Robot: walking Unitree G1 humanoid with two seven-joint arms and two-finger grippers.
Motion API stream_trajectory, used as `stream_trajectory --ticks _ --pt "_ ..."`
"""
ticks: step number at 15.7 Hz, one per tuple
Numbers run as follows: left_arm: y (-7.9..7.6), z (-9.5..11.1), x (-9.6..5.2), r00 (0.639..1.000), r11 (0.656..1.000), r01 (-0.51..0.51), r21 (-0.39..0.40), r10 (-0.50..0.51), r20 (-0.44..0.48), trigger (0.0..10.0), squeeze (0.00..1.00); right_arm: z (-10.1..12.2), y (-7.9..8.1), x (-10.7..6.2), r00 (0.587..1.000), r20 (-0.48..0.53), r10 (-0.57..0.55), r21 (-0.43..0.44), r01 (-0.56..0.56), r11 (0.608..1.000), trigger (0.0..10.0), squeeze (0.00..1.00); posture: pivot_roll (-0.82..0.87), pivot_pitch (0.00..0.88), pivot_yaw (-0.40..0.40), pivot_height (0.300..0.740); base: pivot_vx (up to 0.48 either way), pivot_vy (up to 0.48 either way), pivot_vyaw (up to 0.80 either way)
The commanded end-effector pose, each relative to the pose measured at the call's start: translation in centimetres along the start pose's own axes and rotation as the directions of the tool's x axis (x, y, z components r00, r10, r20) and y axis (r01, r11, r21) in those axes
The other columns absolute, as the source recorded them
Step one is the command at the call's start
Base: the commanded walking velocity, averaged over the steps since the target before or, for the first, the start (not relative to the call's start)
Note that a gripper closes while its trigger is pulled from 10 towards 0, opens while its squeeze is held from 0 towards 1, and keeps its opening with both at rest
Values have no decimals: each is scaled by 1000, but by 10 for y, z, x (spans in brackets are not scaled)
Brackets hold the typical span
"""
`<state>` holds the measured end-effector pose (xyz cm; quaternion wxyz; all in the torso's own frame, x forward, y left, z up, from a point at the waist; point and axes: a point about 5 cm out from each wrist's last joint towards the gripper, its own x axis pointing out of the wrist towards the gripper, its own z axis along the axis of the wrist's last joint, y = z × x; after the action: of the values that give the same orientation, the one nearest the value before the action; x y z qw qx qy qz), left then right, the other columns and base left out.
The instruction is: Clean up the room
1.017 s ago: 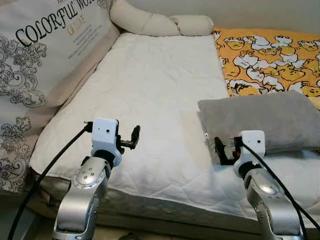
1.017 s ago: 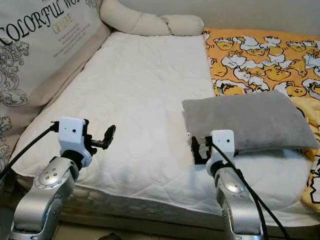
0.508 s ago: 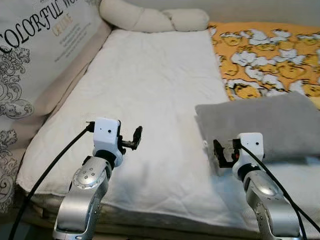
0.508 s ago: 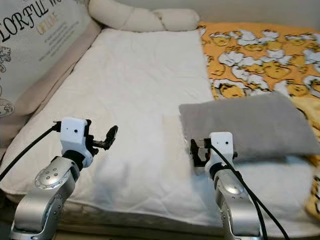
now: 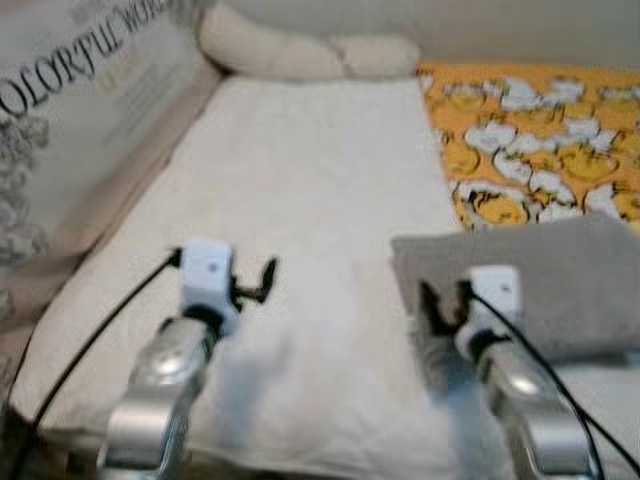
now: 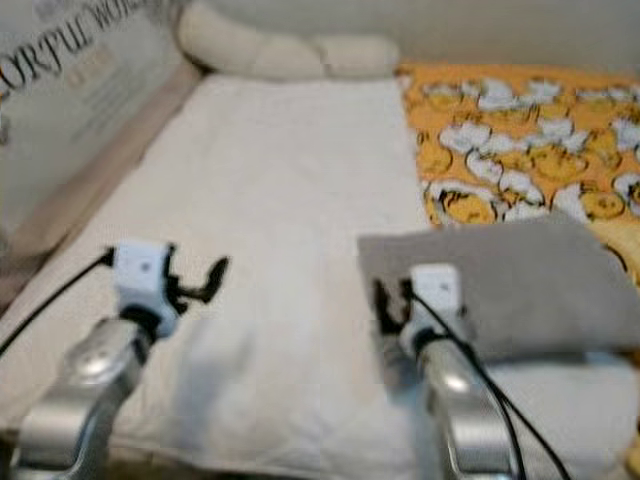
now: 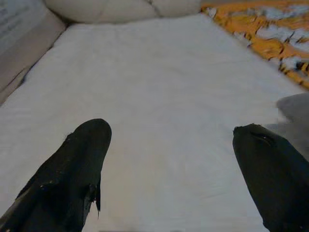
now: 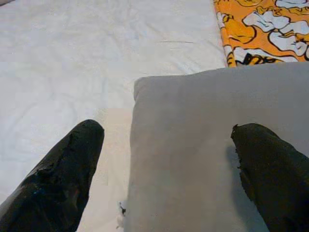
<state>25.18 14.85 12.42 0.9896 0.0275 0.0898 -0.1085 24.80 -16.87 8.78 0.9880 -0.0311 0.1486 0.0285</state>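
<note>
A grey pillow [image 5: 540, 285] lies on the right side of the white mattress [image 5: 320, 190], partly over an orange duck-print blanket [image 5: 530, 120]. My right gripper [image 5: 438, 302] is open at the pillow's near left corner. In the right wrist view its two black fingertips [image 8: 72, 159] stand wide apart, with the pillow [image 8: 207, 135] ahead between them. Over bare mattress left of the pillow, my left gripper [image 5: 262, 280] is open and holds nothing. The left wrist view has the wide-spread gripper [image 7: 169, 179] above white sheet [image 7: 154, 96]. Both eye views are blurred.
A cream bolster [image 5: 300, 55] lies along the far end of the bed. A large printed cushion panel [image 5: 70, 120] leans along the left side. The blanket covers the far right part of the bed.
The whole picture has shifted and blurred, so the camera is moving. Both grippers stay open; the right one now sits closer over the pillow's near corner.
</note>
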Motion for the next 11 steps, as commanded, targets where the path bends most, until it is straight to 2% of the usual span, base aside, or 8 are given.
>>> stream_trajectory --ticks 1,11 --pt "-8 2 1 999 999 37 -5 -37 7 10000 0 0 -11 -4 999 3 -39 -4 39 999 10000 0 25 0 36 740 0 0 0" --pt "-10 1 4 998 998 63 13 -63 -5 10000 0 -4 -11 -6 998 -11 -56 16 57 998 10000 0 28 0 46 740 0 0 0"
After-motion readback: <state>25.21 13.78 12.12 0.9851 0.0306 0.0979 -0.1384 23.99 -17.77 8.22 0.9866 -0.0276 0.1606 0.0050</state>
